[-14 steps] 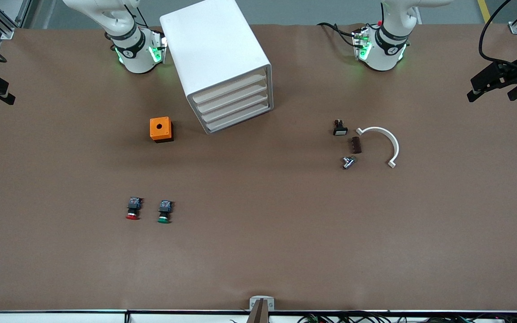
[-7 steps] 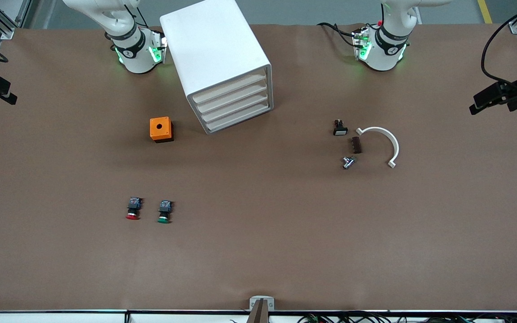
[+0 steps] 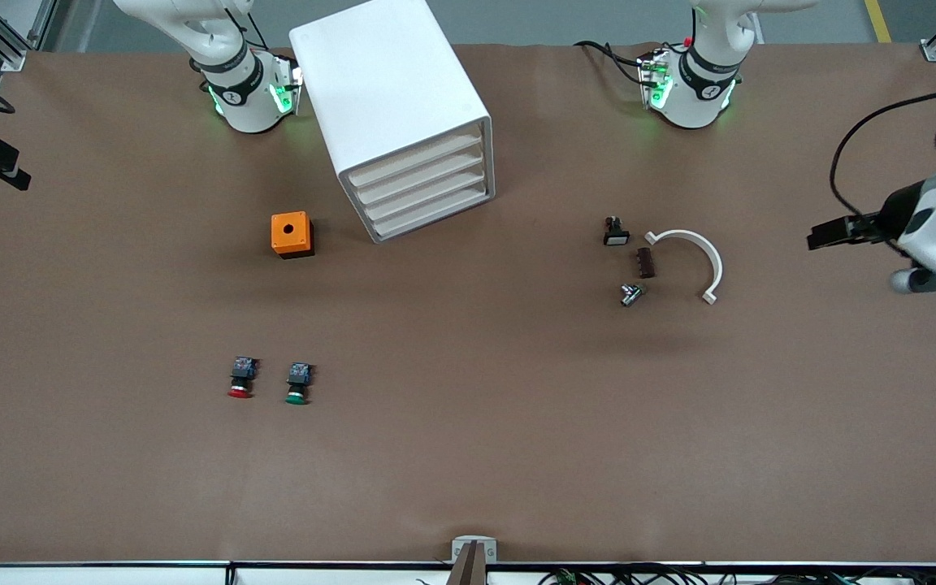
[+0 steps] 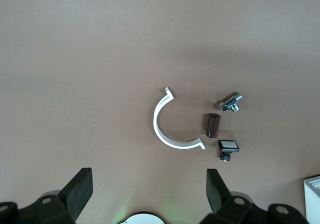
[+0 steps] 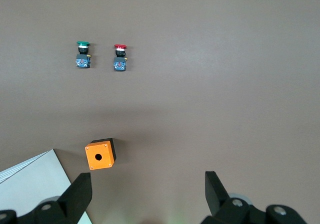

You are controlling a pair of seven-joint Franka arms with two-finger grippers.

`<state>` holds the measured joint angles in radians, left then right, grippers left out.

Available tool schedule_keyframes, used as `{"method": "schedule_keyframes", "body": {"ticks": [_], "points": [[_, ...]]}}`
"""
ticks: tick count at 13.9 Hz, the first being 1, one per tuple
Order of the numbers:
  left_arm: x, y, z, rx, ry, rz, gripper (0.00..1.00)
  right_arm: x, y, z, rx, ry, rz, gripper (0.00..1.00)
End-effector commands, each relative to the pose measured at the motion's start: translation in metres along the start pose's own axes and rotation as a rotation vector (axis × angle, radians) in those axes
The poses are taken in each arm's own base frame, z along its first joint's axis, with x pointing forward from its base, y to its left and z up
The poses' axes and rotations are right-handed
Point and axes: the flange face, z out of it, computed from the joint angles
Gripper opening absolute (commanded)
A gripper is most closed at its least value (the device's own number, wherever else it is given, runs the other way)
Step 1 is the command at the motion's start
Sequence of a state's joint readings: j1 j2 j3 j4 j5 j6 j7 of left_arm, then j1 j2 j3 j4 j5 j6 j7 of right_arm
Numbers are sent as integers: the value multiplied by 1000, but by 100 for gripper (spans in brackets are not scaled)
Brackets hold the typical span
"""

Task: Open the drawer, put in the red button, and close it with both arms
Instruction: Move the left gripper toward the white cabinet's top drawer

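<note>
The red button (image 3: pixel 240 379) lay on the counter (image 3: pixel 468 455) below the right tool (image 5: pixel 147 194), cap pointing away from the arm bases, beside its green twin (image 3: pixel 297 383). Both tools, the left tool (image 4: pixel 149 194) too, hung wide open and empty; the right arm looked nearer.

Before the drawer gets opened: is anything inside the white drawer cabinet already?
Cannot tell. The white drawer cabinet shows four shut drawer fronts, so their contents are hidden. Nothing sits on its top.

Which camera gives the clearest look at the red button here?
The right wrist view: the red button lies unobstructed beside the green button, cap and body distinct. The front view shows it too, smaller, left of the table's middle. The left wrist view does not show it.
</note>
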<state>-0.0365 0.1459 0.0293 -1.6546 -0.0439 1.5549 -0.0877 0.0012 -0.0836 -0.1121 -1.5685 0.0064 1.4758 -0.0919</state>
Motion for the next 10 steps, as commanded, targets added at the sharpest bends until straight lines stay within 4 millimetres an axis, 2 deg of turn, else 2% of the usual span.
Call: {"method": "schedule_keyframes", "body": {"ticks": [1, 3, 7, 10], "points": [[12, 41, 21, 28, -39, -23, 100, -8, 1, -3, 11, 13, -11, 100], [14, 83, 33, 23, -61, -90, 100, -7, 1, -3, 11, 15, -9, 100], [22, 181, 45, -116, -145, -380, 100, -8, 1, -3, 11, 13, -9, 100], [29, 245, 69, -172, -262, -608, 100, -8, 1, -3, 11, 13, -9, 100]]}}
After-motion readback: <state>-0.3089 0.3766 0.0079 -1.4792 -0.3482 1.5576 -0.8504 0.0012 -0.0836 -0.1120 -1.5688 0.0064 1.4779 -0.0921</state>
